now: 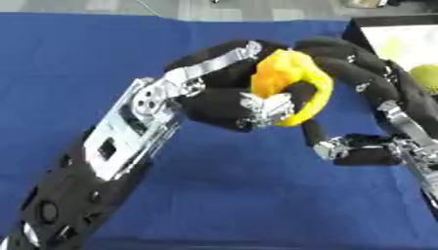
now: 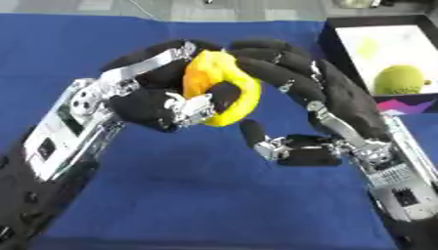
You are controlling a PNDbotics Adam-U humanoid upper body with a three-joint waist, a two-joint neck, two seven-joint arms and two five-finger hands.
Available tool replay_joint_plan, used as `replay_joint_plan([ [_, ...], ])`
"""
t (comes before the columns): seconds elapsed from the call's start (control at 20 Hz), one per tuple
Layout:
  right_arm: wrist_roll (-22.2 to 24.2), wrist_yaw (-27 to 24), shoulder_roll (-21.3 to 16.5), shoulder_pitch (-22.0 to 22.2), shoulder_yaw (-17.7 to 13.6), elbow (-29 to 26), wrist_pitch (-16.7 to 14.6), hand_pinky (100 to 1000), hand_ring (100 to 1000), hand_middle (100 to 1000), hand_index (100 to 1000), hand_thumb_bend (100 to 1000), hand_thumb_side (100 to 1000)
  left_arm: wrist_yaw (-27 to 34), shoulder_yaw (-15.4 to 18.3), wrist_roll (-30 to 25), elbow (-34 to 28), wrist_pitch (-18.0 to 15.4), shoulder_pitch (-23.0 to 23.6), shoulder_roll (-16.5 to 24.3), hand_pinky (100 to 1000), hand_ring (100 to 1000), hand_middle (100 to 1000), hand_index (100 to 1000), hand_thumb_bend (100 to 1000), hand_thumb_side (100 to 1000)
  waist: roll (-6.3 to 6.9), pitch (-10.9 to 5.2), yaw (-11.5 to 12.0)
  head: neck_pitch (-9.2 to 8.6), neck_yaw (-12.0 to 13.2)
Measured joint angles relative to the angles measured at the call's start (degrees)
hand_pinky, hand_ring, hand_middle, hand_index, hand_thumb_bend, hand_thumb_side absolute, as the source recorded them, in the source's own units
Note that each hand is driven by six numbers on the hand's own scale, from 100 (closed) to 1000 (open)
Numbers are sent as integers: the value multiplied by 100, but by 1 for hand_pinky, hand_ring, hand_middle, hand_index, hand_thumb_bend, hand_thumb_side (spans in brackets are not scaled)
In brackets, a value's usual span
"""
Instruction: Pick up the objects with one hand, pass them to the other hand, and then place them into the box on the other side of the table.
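Handover is where I expect trouble — the soft yellow-orange curved object, perhaps a toy banana, sits above the blue cloth-covered table with my left hand curled round it and my right hand draped over its far side, fingers bent against it. If I let go on the left before the right has closed properly, it drops to the cloth. At the right edge, the black-rimmed box with a white floor already holds a round yellow-green fruit.
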Motion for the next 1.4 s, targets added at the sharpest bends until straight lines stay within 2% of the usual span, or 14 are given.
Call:
replay_joint_plan([
  [0.4, -50, 143, -1, -52, -14, 1, 9, 932, 936, 899, 1000, 100, 100, 66, 30, -19, 123, -33, -5, -31, 530, 367, 381, 663, 100, 411, 18, 3, -3, -1, -11],
  [1.1, -128, 326, 0, -163, -14, 1, 64, 930, 933, 914, 1000, 100, 100, 66, -145, -317, 119, 74, -67, -101, 530, 365, 377, 661, 100, 403, 21, 4, -25, 1, -99],
  [1.4, -204, 345, 1, -206, 5, 1, 102, 902, 895, 854, 993, 100, 100, 37, -214, -384, 96, 149, -106, -101, 532, 367, 378, 665, 100, 407, 21, 4, -28, 2, -107],
])
